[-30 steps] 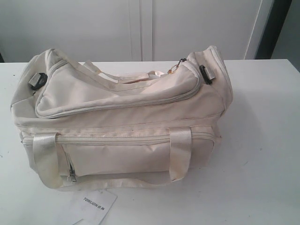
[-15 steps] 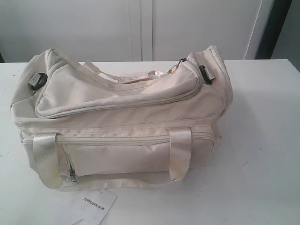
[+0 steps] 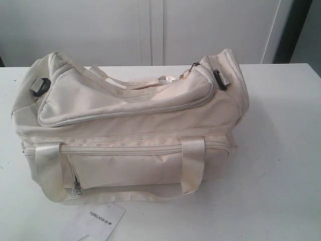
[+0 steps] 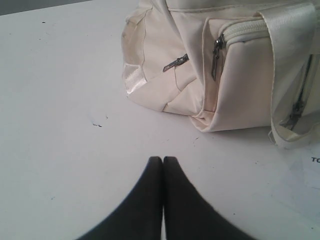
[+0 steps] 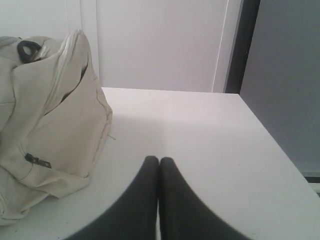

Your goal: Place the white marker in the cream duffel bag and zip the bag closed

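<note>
— Logging fingers?
— My left gripper (image 4: 163, 161): tips pressed together over bare table (image 4: 60, 100), apart from the end corner of the cream duffel bag (image 4: 240, 80). My right gripper (image 5: 159, 161): same, with open tabletop running to the far edge.
— Bag?
— Mid-table, paper card (image 3: 103, 221) at its front edge.

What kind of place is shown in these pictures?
Probably an indoor lab or test room: a plain white table, white doors or panels behind it, and the cream duffel bag set out on it.

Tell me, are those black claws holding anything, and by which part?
Nothing. The left gripper and the right gripper are both shut empty, apart from the bag.
</note>
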Available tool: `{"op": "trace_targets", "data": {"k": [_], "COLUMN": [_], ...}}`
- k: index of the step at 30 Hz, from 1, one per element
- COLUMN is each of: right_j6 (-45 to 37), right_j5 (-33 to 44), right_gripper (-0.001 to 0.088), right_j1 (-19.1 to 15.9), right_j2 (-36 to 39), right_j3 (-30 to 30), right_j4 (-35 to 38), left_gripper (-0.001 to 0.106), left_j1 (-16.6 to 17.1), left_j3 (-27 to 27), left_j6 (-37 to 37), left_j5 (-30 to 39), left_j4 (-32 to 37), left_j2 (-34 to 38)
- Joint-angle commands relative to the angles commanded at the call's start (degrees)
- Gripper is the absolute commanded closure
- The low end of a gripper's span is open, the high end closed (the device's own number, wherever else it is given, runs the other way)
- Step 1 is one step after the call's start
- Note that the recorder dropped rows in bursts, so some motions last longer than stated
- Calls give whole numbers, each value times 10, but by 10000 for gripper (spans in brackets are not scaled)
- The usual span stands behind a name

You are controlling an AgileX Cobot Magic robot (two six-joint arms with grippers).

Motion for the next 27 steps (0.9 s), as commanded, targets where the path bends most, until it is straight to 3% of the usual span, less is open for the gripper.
{"op": "trace_targets", "data": {"k": [5,27], "right_j6": [0,0], "right_j5": [62,74], "right_gripper": [868,868], "right_j1": [0,0], "right_j2": [0,0], "right_j3": [0,0], "right_j4": [-14,-14], "left_gripper": [1053,1053], "left_j1": [0,0], "left_j3": [0,0], "left_j6": [0,0], "left_j5": [0,0], "left_j4": [0,0], "left_j2": [0,0]}}
